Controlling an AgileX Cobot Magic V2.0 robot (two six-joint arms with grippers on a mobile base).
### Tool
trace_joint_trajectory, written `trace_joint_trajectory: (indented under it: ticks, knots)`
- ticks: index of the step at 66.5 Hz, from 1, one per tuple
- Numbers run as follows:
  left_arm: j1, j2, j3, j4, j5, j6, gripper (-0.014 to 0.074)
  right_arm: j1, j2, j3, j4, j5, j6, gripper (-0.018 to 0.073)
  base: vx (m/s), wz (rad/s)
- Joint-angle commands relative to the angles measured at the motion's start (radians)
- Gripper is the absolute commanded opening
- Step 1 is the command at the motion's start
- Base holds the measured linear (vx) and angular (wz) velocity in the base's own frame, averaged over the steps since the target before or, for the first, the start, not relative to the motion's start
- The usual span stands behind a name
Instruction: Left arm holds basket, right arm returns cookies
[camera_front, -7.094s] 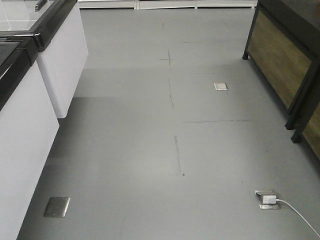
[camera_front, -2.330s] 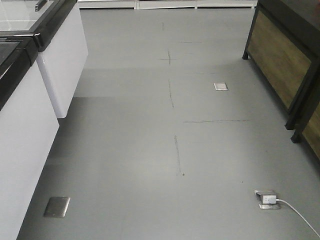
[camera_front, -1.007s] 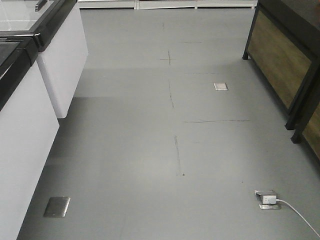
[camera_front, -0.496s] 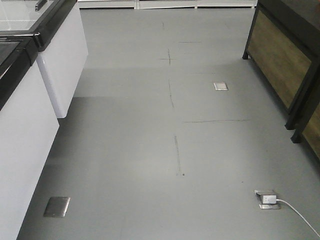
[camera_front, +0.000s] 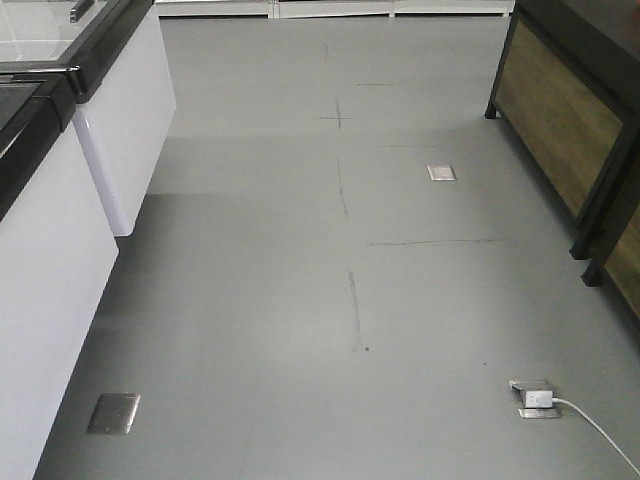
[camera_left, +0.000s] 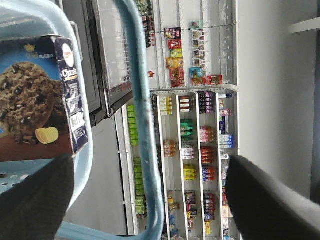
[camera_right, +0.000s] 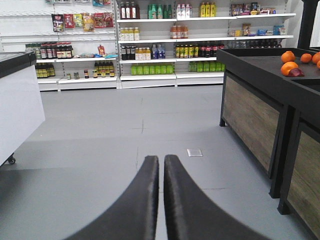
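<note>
Up close, the left pincer (camera_left: 150, 162) is spread wide, the handle (camera_left: 136, 90) of the basket (camera_left: 50, 15) running between its fingers; whether they touch it, I can't tell. Just beyond, the cookies carton (camera_left: 35, 100) lies inside that basket. The right pincer (camera_right: 161, 160) is pressed nearly closed, empty, above grey floor (camera_right: 100, 150), stocked shelves (camera_right: 165, 45) far behind.
</note>
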Motion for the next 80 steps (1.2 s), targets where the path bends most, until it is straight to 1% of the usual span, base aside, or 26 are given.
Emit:
trace_joint_trajectory:
  ticks: [1, 11, 18, 21, 36, 43, 50, 57, 63, 65, 69, 72, 80]
  knots:
    - [-0.015, -0.007, -0.06, -0.117, 0.036, 0.002, 0.0594, -0.008, -0.014, 0.018, -0.01, -0.079, -0.01, -0.0006, 0.0, 0.0]
    - [-0.056, 0.062, -0.175, -0.105, 0.044, -0.006, 0.0594, -0.008, -0.014, 0.018, -0.01, -0.079, -0.01, -0.0006, 0.0, 0.0]
    - [-0.078, 0.104, -0.22, -0.078, 0.036, -0.083, 0.0594, -0.008, -0.014, 0.018, -0.01, -0.079, -0.01, -0.0006, 0.0, 0.0]
    - [-0.084, 0.119, -0.228, -0.073, 0.032, -0.098, 0.0594, -0.008, -0.013, 0.018, -0.01, -0.079, -0.01, -0.0006, 0.0, 0.0]
    - [-0.092, 0.149, -0.267, -0.088, -0.032, -0.099, 0.0592, -0.009, -0.013, 0.018, -0.01, -0.079, -0.01, -0.0006, 0.0, 0.0]
    - [-0.099, 0.183, -0.318, -0.089, -0.01, -0.102, 0.0562, -0.009, -0.013, 0.018, -0.01, -0.08, -0.01, -0.0006, 0.0, 0.0]
    - [-0.109, 0.236, -0.379, -0.089, 0.051, -0.13, 0.0499, -0.009, -0.013, 0.018, -0.01, -0.08, -0.01, -0.0006, 0.0, 0.0]
    - [-0.11, 0.261, -0.397, -0.089, 0.082, -0.156, 0.0382, -0.009, -0.013, 0.018, -0.01, -0.08, -0.01, -0.0006, 0.0, 0.0]
    - [-0.107, 0.261, -0.396, -0.085, 0.072, -0.159, 0.0206, -0.009, -0.013, 0.018, -0.01, -0.08, -0.01, -0.0006, 0.0, 0.0]
    - [-0.107, 0.261, -0.396, -0.09, 0.067, -0.158, 0.0126, -0.009, -0.013, 0.018, -0.01, -0.08, -0.01, -0.0006, 0.0, 0.0]
    - [-0.107, 0.256, -0.396, -0.105, 0.067, -0.156, -0.0003, -0.009, -0.013, 0.018, -0.01, -0.08, -0.01, -0.0006, 0.0, 0.0]
    - [-0.107, 0.254, -0.396, -0.117, 0.068, -0.147, -0.0008, -0.009, -0.013, 0.018, -0.01, -0.08, -0.01, -0.0006, 0.0, 0.0]
    - [-0.107, 0.245, -0.396, -0.117, 0.069, -0.151, -0.0006, -0.009, -0.013, 0.018, -0.01, -0.08, -0.01, -0.0006, 0.0, 0.0]
